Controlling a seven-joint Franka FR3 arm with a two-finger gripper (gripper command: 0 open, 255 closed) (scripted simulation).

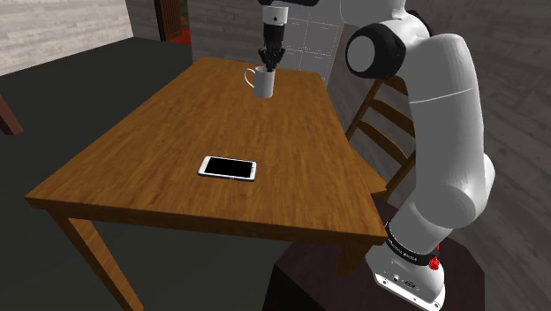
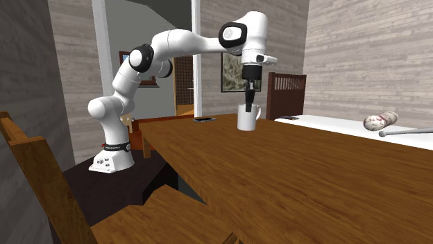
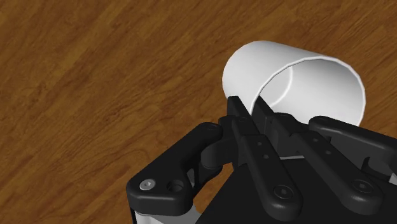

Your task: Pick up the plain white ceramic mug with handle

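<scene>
White mug [image 1: 262, 84] stands upright near the far end of the wooden table [image 1: 159, 132], mouth up, long axis vertical. Its handle [image 1: 248, 78] projects toward the shoulder view's left. The black gripper [image 1: 268, 64] hangs directly over the mug, pointing straight down at the rim. The second exterior view agrees: gripper [image 2: 248, 104] vertical, mug [image 2: 246, 119] immediately beneath it.

Finding 1: in the wrist view the gripper [image 3: 257, 116] has its 2 fingers drawn close together across the wall of the mug [image 3: 299, 79], 1 outside and 1 apparently inside the mouth. They pinch the rim. Judged from the shoulder view, the pinch sits on the side away from the handle.

Finding 2: whether the base rests on the table or is just clear of it cannot be told.

Finding 3: the body of the mug lies below the fingers and off to 1 side of the pinch line, so its weight is off-centre. The lift should run straight up along the mug's axis. The risk is the mug pivoting about the thin rim grip.

Other items: 1 phone [image 1: 228, 168] lies flat near the table's near end, well apart, and 1 chair [image 1: 381, 119] stands at the table's right side. Neither obstructs a vertical lift.
</scene>
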